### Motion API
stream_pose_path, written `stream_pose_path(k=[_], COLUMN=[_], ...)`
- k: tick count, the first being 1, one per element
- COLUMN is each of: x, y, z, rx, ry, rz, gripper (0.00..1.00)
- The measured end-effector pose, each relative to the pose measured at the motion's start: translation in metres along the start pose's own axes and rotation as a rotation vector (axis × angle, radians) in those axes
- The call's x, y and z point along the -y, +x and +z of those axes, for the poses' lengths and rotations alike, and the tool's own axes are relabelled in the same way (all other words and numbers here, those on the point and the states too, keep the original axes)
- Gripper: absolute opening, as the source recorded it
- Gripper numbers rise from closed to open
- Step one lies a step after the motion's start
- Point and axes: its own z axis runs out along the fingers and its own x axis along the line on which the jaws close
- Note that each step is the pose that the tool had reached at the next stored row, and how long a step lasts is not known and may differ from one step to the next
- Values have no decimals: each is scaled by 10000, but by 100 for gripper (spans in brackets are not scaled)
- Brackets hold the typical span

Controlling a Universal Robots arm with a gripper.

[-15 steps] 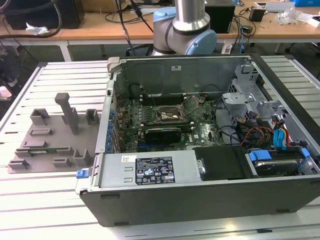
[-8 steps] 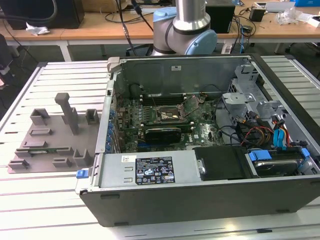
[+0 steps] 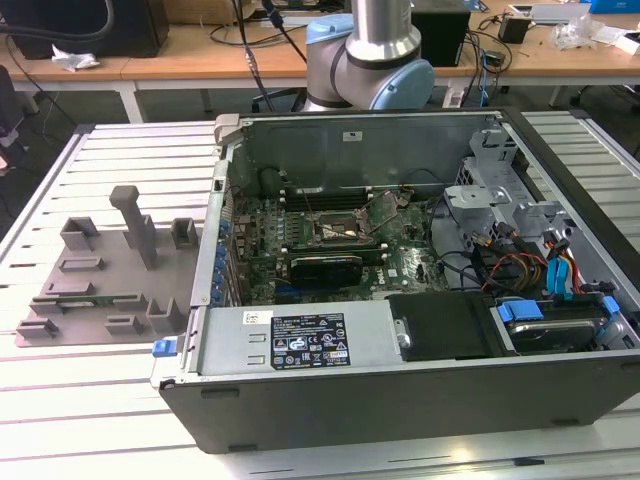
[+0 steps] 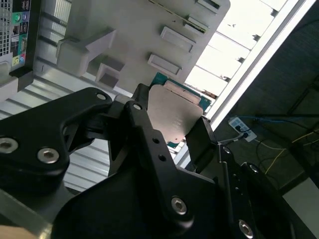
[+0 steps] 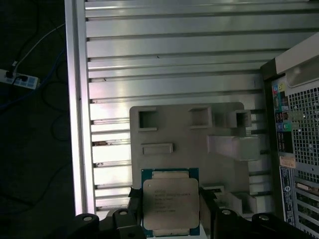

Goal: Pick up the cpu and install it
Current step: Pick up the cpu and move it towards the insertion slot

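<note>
STATE: my hand point(image 5: 170, 211) clamps the thin square silver-topped cpu point(image 5: 170, 201) by opposite edges, presumably sparing its faces | POSITION: cpu level over grey moulded plastic tray point(image 5: 174, 127) on slatted metal bench point(image 5: 169, 50)

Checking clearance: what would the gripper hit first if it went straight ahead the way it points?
Most likely the grey tray, which lies beyond the cpu held in the gripper; depth is unclear.

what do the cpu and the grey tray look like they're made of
cpu: probably a metal lid, going by its dull silver sheen; the green rim looks like circuit board. tray: likely moulded plastic, matte grey with no shine.
</note>
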Motion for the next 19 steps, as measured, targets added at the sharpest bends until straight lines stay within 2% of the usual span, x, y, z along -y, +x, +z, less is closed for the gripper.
stream_pose_path(k=[4,6,9,15,19], x=[-4,-8,-15,-33,-41], y=[-52,-106,-209,-477,-601], z=[5,7,13,27,33], rx=[4,3,4,3,3], ry=[-2,-1,-2,-1,-1], rz=[3,3,3,2,2], gripper=[55,55,55,55,55])
